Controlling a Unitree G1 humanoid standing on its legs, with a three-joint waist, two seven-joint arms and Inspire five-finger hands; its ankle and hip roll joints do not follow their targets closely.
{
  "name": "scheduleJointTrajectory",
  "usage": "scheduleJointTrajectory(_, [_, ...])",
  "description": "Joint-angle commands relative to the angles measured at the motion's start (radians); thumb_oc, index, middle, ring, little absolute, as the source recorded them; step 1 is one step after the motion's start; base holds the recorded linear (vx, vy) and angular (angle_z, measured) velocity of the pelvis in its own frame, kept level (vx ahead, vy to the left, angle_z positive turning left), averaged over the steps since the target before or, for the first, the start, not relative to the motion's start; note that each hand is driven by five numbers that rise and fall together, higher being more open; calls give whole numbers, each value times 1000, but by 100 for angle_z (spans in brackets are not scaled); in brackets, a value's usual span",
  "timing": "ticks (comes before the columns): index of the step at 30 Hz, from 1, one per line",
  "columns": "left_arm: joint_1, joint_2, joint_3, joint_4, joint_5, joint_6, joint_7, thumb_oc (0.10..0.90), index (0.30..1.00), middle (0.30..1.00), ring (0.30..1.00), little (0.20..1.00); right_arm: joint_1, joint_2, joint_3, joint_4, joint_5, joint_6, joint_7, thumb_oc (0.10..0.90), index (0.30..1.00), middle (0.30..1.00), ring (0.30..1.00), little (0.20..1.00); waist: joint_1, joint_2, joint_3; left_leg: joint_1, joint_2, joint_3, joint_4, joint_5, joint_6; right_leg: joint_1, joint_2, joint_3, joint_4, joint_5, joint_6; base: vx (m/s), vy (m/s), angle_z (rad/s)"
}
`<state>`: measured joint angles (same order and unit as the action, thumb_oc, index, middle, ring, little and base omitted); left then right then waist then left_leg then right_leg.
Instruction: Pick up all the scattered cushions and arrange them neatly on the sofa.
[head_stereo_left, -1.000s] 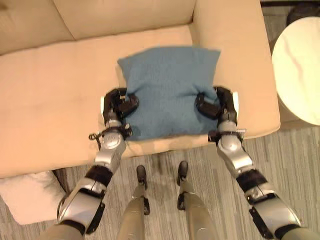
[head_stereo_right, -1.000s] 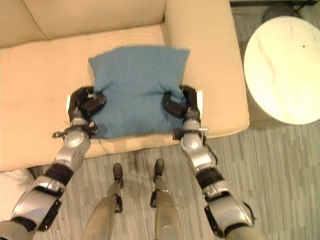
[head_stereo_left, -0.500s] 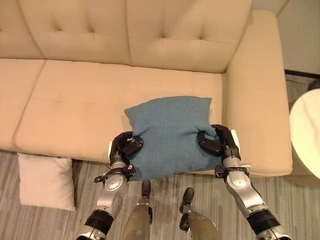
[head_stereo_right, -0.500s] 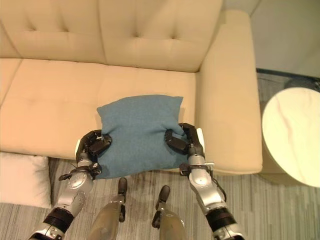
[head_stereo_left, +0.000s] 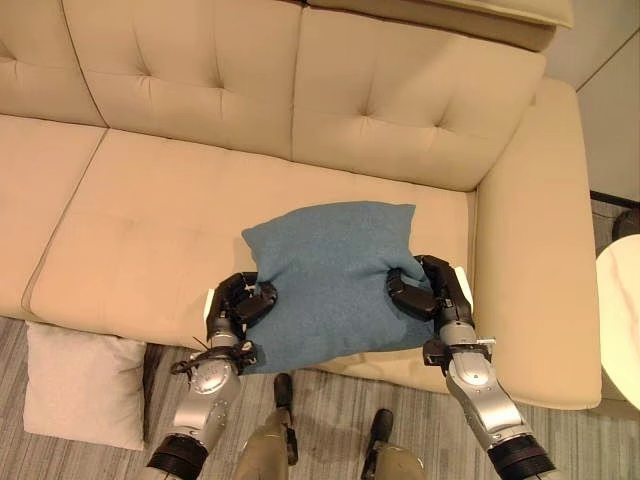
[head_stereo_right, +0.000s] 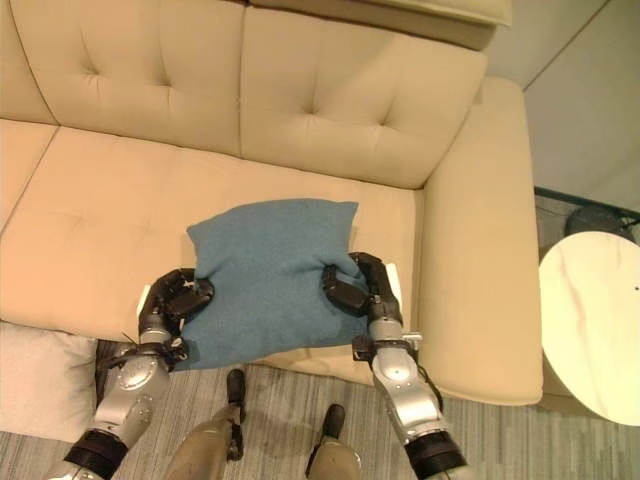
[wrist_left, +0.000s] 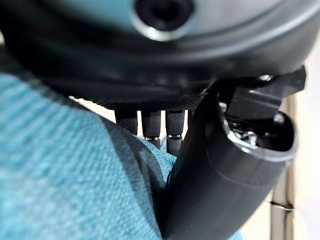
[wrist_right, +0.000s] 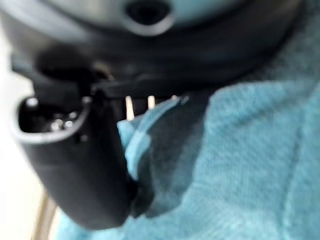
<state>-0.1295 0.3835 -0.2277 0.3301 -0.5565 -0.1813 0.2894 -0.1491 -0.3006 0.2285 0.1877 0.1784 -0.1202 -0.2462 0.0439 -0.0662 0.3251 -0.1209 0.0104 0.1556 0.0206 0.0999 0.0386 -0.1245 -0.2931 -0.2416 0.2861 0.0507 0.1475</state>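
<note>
Both hands — left and right — pinch the blue cushion by opposite sides, keeping it level over the sofa's front edge, near the right armrest — presumably for setting down.

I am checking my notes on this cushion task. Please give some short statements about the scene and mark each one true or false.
1. Both hands grip the blue cushion: the left hand on one side, the right hand on the other. True.
2. The blue cushion leans upright against the sofa's backrest. False: it is over the front part of the seat of the sofa, apart from the backrest.
3. A pale cushion lies on the floor by the sofa's front, on the robot's left. True.
4. The round white table stands on the robot's left. False: it stands on the right, past the sofa's armrest.
5. The right hand is open. False: its fingers curl into the blue fabric.
</note>
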Motion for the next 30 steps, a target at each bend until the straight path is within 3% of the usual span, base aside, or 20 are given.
scheduleJointTrajectory(1, [-31, -76, -74, -195, 83, -105, -123, 400, 300, 300, 300, 300, -103, 32, 31, -159, 6, -150, 48, 400, 300, 300, 300, 300, -8, 10, -149, -1, 5, -39, 7, -126, -17, 9, 72, 27, 63, -106, 7, 135, 161, -30])
scheduleJointTrajectory(3, [-21, -86, -79, -194, 80, -103, -131, 400, 300, 300, 300, 300, -101, 22, 30, -160, -7, -148, 52, 400, 300, 300, 300, 300, -21, 12, -144, 40, -15, -43, -19, -133, -12, -24, 136, 30, -11, -125, -15, 155, 119, -5])
scheduleJointTrajectory(6, [-19, -92, -83, -196, 83, -102, -132, 400, 300, 300, 300, 300, -106, 16, 27, -156, -7, -151, 48, 400, 300, 300, 300, 300, -29, 6, -136, 58, -38, -50, -24, -141, -8, -59, 172, 16, -99, -88, -24, 106, 41, 14])
scheduleJointTrajectory(9, [-32, -99, -78, -192, 87, -105, -134, 400, 300, 300, 300, 300, -106, 7, 28, -143, -14, -149, 43, 400, 300, 300, 300, 300, -34, -1, -130, 78, -56, -62, -22, -162, -13, -70, 183, -39, -169, -63, -22, 112, 9, 18])
scheduleJointTrajectory(14, [-39, -119, -86, -191, 93, -112, -140, 400, 300, 300, 300, 300, -69, -18, 4, -138, -35, -153, 30, 400, 300, 300, 300, 300, -43, -8, -145, 72, -70, -76, 32, -197, -37, 5, 200, -39, -247, -60, -47, 97, -68, 18])
scheduleJointTrajectory(15, [-42, -123, -90, -190, 95, -110, -141, 400, 300, 300, 300, 300, -57, -22, -3, -141, -35, -154, 29, 400, 300, 300, 300, 300, -47, -7, -144, 72, -65, -77, 58, -207, -49, 30, 205, -46, -262, -67, -53, 145, -158, 58])
scheduleJointTrajectory(16, [-58, -133, -95, -195, 92, -112, -137, 400, 300, 300, 300, 300, -50, -41, -10, -143, -27, -152, 26, 400, 300, 300, 300, 300, -59, -11, -143, 12, -50, -71, 178, -224, -78, 63, 196, -55, -291, -68, -70, 74, -107, 61])
scheduleJointTrajectory(20, [-80, -143, -94, -198, 85, -116, -126, 400, 300, 300, 300, 300, -60, -58, -4, -135, -41, -149, 19, 400, 300, 300, 300, 300, -59, -12, -132, -45, -27, -102, 232, -223, -98, 75, 194, -49, -310, -71, -74, 4, 0, 37])
scheduleJointTrajectory(21, [-102, -140, -94, -200, 94, -117, -112, 400, 300, 300, 300, 300, -78, -67, -1, -129, -63, -145, 3, 400, 300, 300, 300, 300, -57, -14, -134, -74, 11, -105, 195, -196, -105, 75, 192, -43, -323, -70, -66, 49, 58, -1])
scheduleJointTrajectory(25, [-152, -133, -103, -197, 121, -121, -85, 400, 300, 300, 300, 300, -102, -81, -15, -117, -83, -143, -33, 400, 300, 300, 300, 300, -60, 7, -146, -62, 44, -110, 49, -134, -107, 70, 205, -34, -330, -77, -57, 78, 100, -11])
scheduleJointTrajectory(30, [-249, -115, -115, -175, 143, -135, -51, 400, 300, 300, 300, 300, -184, -75, -8, -91, -109, -130, -78, 400, 300, 300, 300, 300, -76, 33, -142, -40, 27, -70, -20, -115, -92, 26, 182, -1, -317, -61, -43, 16, 161, -39])
